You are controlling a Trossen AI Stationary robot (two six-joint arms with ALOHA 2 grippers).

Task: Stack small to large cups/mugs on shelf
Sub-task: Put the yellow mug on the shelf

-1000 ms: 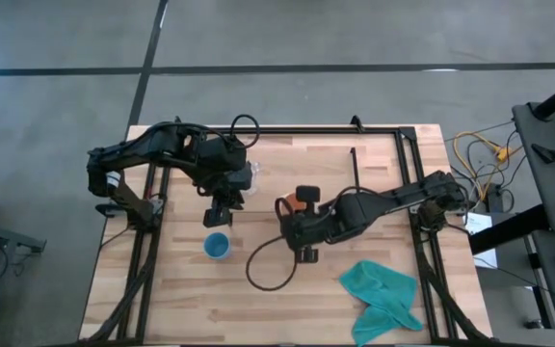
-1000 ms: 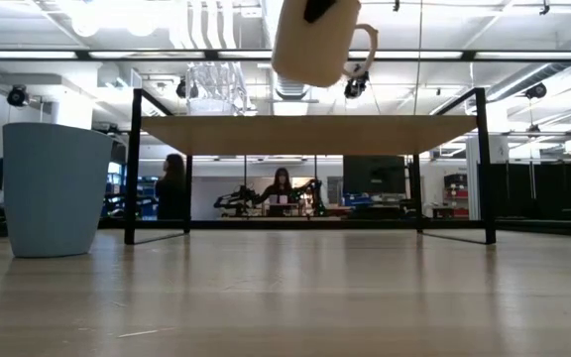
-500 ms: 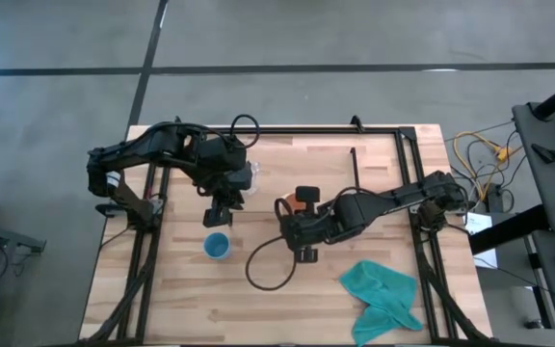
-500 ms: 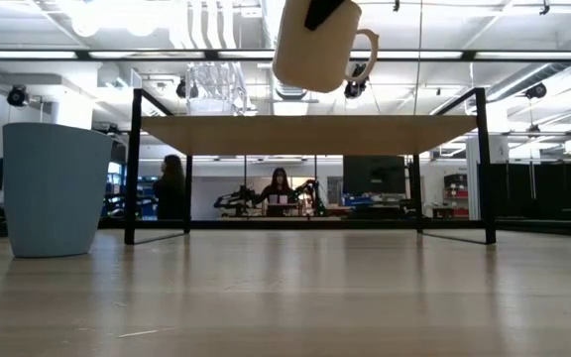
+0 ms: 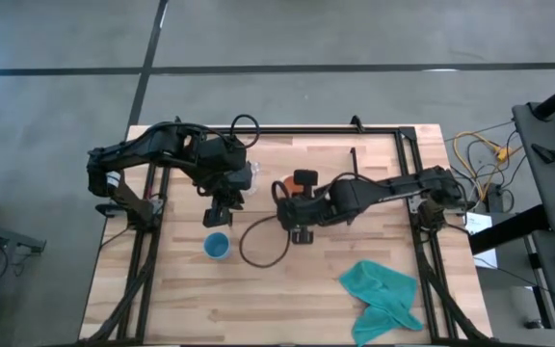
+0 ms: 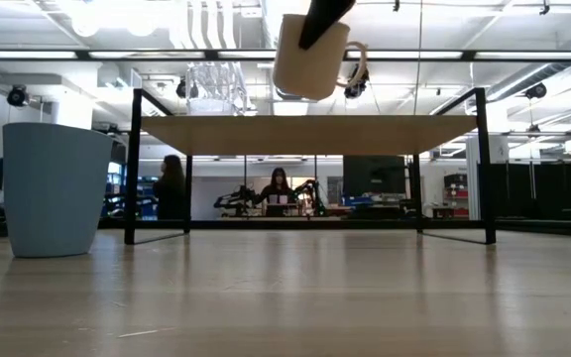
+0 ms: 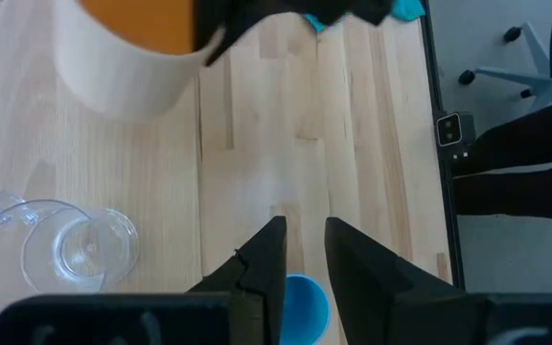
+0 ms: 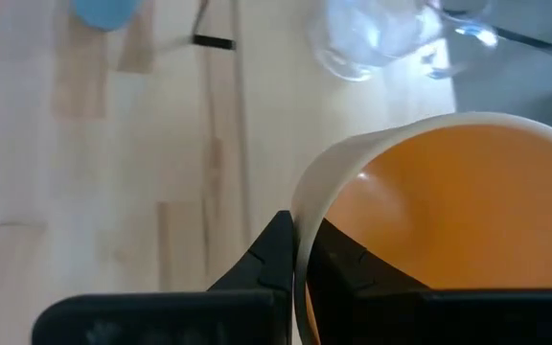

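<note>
The mug [image 5: 285, 188], cream outside and orange inside, hangs in my right gripper [image 8: 300, 235] above the shelf [image 6: 305, 134], as the low view shows [image 6: 310, 55]. The clear glass cup [image 6: 212, 89] stands on the shelf's top towards its left end [image 5: 249, 175]. The blue cup [image 5: 217, 246] stands on the table in front of the shelf [image 6: 56, 188]. My left gripper [image 5: 222, 205] hovers between the glass cup and the blue cup, open by a narrow gap [image 7: 305, 240], touching nothing. My right gripper pinches the mug's rim [image 8: 305, 206], with one finger [image 8: 274, 251] outside the wall and the other [image 8: 338, 257] inside. The fingers come from above, slanting down [image 6: 320, 18]. The mug is lifted clear above the shelf, mouth up and slightly tilted.
A teal cloth [image 5: 383, 297] lies near the table's near right corner. A black cable loop [image 5: 258, 246] hangs from the right arm. The shelf's black wire legs [image 6: 132, 169] stand on the table. People show far off in the room [image 6: 280, 188].
My right gripper has carried the mug toward the table's far edge, over the shelf. The mug's handle still points right in the low view, and it still hangs tilted. The left arm kept still.
</note>
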